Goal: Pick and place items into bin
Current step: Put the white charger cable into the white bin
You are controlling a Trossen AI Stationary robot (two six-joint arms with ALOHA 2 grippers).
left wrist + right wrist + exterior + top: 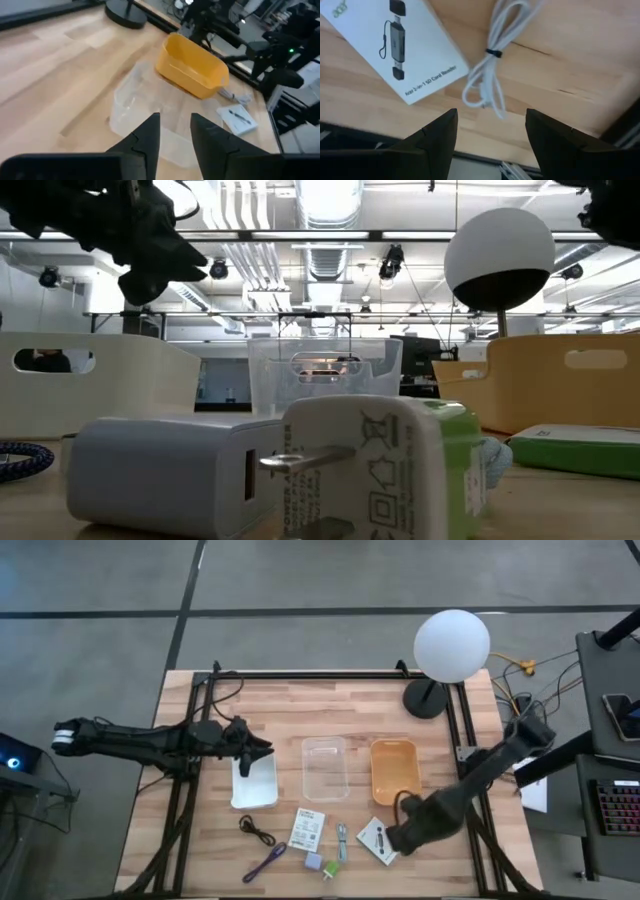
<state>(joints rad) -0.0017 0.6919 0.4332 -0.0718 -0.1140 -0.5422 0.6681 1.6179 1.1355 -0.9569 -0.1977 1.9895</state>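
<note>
High view: left hand (262, 748) hovers over the white tray (256, 785), fingers parted, gripping nothing; right hand (392, 840) half open above the white packet (377, 839); cables (257, 830) lie along the desk's (330, 705) near edge.

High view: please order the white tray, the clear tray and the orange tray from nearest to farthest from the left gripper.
1. White tray: directly under the left gripper.
2. Clear tray: the middle one.
3. Orange tray: farthest, on the right arm's side.
</note>
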